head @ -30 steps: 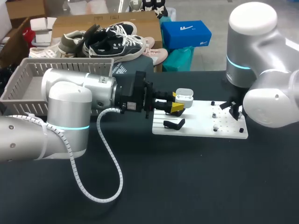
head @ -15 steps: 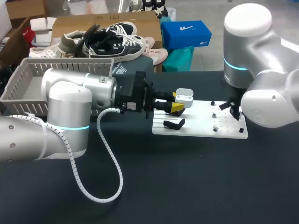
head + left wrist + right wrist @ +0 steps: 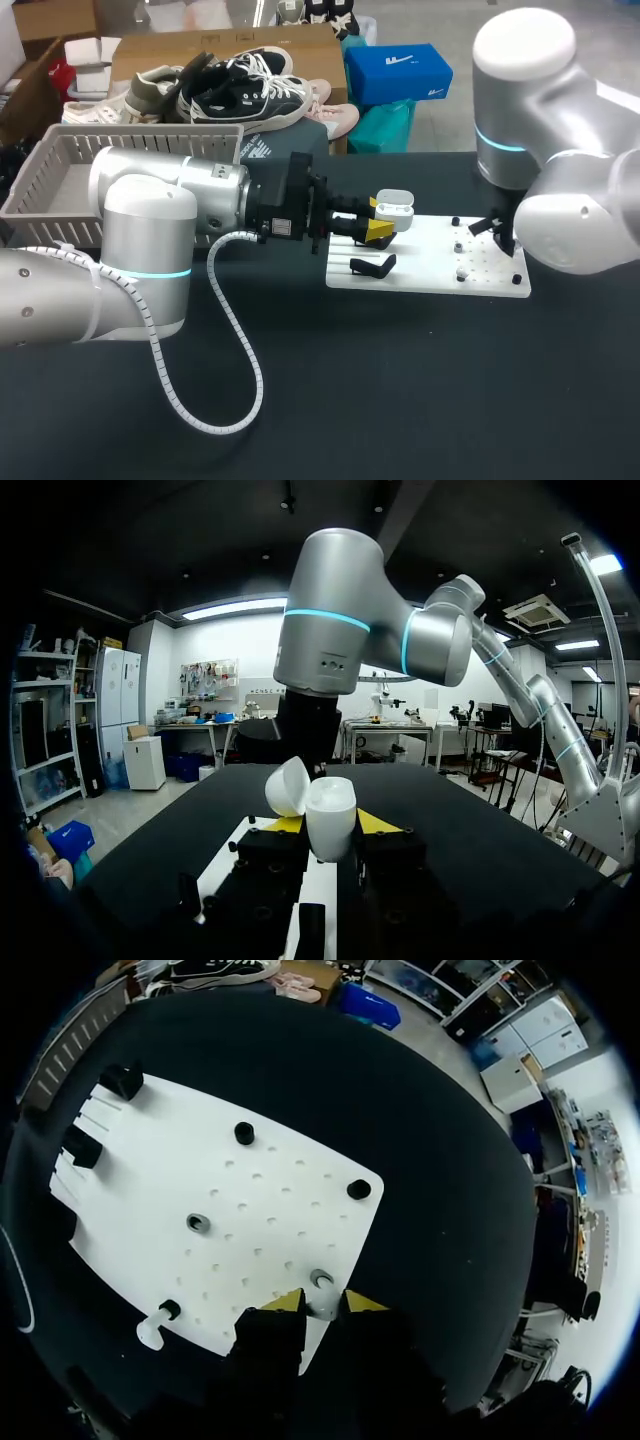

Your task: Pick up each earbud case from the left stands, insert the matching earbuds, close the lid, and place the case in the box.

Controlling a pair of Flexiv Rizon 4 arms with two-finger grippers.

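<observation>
White earbud case (image 3: 330,818), lid open, clamped in left claw (image 3: 379,224) above pegged board (image 3: 280,1190). Right claw (image 3: 322,1303): narrow gap, tips poised by board socket (image 3: 322,1280).

Matte black tabletop (image 3: 380,410) carrying a flat white perforated board (image 3: 290,1175).
On the board, one short round black peg (image 3: 244,1133) stands well apart from another (image 3: 359,1189); a small grey ring (image 3: 197,1223) sits between its holes.

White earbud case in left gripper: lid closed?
No, the white earbud case held in the left gripper has its lid swung open.
</observation>
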